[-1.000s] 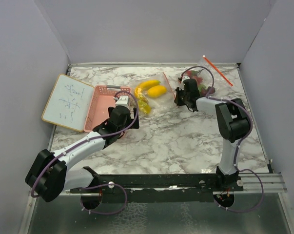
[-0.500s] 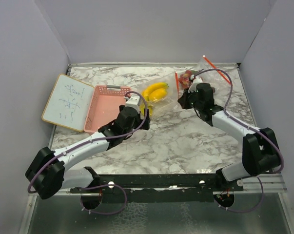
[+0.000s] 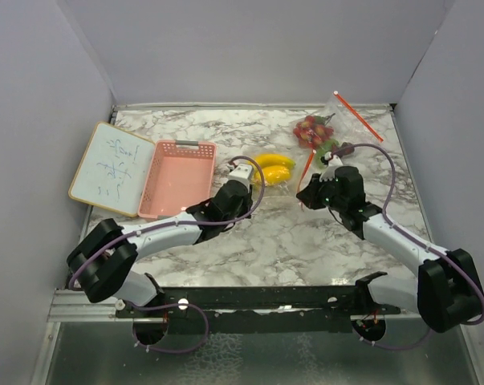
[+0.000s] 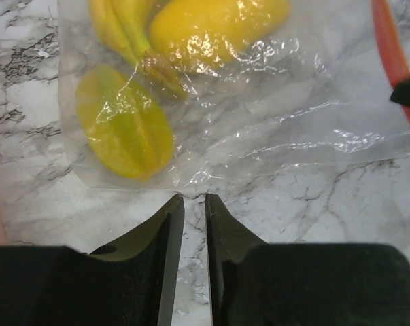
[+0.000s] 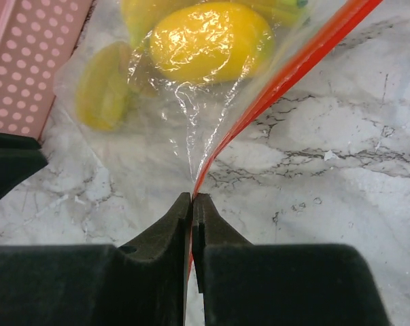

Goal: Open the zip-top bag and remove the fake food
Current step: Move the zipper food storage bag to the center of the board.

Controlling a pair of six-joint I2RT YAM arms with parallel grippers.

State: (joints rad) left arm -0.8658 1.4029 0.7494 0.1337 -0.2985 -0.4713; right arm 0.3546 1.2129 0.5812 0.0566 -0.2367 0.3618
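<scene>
A clear zip-top bag (image 3: 280, 172) lies mid-table with the yellow fake food inside: a banana (image 3: 274, 160), a lemon (image 5: 208, 41) and a starfruit slice (image 4: 123, 122). My right gripper (image 5: 192, 197) is shut on the bag's orange zip strip (image 5: 286, 75), at the bag's right edge in the top view (image 3: 303, 192). My left gripper (image 4: 194, 198) sits just short of the bag's near edge, its jaws a narrow slit apart with only marble showing between them. In the top view the left gripper (image 3: 250, 178) is at the bag's left side.
A pink slotted basket (image 3: 177, 176) stands to the left, and a whiteboard (image 3: 113, 167) leans on it. A second bag with red grapes (image 3: 314, 128) and a red zip strip (image 3: 358, 116) lies at the back right. Grey walls enclose the table.
The right gripper has dragged the yellow-food bag forward and away from the grape bag. The left arm followed to the bag's left side and its jaws narrowed from wide to a slit.
</scene>
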